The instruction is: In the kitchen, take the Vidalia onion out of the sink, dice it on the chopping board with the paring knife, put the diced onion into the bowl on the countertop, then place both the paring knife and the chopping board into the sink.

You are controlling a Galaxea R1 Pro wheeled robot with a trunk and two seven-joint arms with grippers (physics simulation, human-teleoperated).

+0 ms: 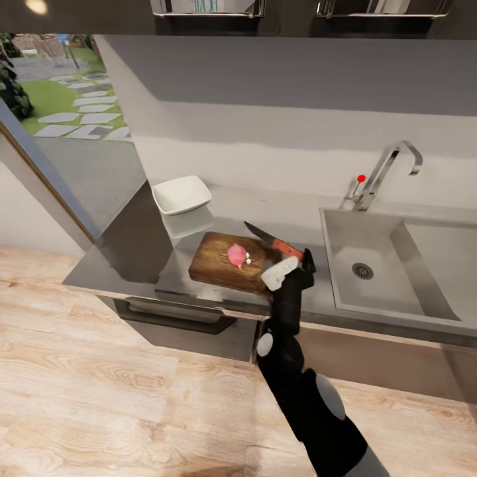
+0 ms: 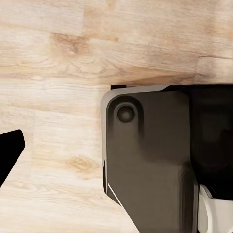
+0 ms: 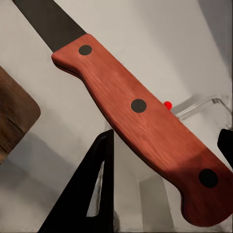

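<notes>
My right claw (image 1: 299, 260) is clamped on the paring knife (image 1: 273, 241) by its red handle, w/ the dark blade pointing up and away over the chopping board's (image 1: 218, 265) right rear corner. In the right wrist view the handle (image 3: 145, 121) w/ three dark rivets runs between my fingers (image 3: 90, 194), blade end toward the board's corner (image 3: 14, 116); the tap's red knob (image 3: 168, 105) sits beyond.

The board lies near the bench's front edge, just left of the sink (image 1: 397, 265). On it, about mid-board, sits the Vidalia onion (image 1: 236, 255), pinkish, w/ a couple of tiny white bits (image 1: 248, 259) touching its right side. The knife blade is above and right of the onion, apart from it.

The white bowl (image 1: 181, 194) stands on the countertop (image 1: 132, 245) behind the board's left end, toward the back. The basin looks bare but for its drain (image 1: 362, 270); chrome tap (image 1: 391, 172) at its rear left corner.

Left claw: only one dark fingertip (image 2: 9, 155) over wood floor (image 2: 53, 58), beside my own base; can't tell how wide it is.
</notes>
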